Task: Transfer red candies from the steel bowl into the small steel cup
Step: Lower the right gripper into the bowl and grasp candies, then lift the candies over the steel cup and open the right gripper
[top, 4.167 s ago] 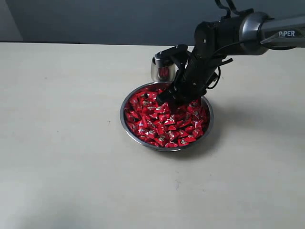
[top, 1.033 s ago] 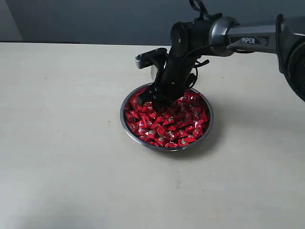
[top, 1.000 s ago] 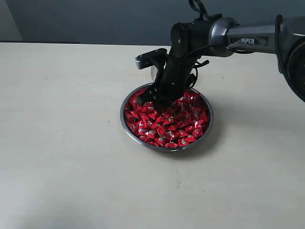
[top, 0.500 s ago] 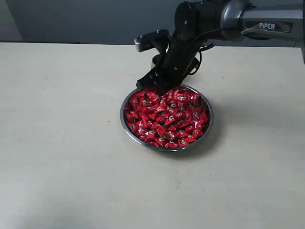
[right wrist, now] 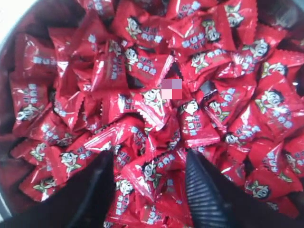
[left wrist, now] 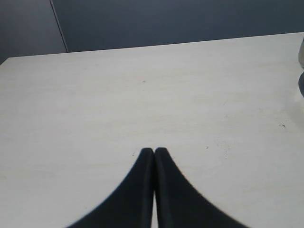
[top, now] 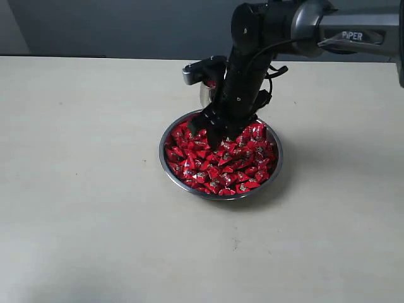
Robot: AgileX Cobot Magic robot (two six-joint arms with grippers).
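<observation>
The steel bowl point(top: 165, 165) sits mid-table, heaped with red candies point(top: 235, 165). My right gripper point(top: 214, 130) points down into the back left of the pile. In the right wrist view the right gripper point(right wrist: 149, 159) is open, its two dark fingers spread with several red candies point(right wrist: 142, 66) lying between and beyond them, none pinched. The bowl's wall point(right wrist: 4, 209) shows at the frame edge. The small steel cup point(top: 206, 95) stands just behind the bowl, mostly hidden by the arm. My left gripper point(left wrist: 154, 151) is shut with nothing in it, over bare table.
The pale tabletop point(top: 82, 189) stretches wide around the bowl. The right arm point(top: 303, 25) reaches in from the upper right, above the cup. A dark wall runs along the table's far edge.
The right gripper lifted out of the pile toward the bowl's back rim near the cup, then came down into the candies again, slightly further right. The left gripper is seen only now.
</observation>
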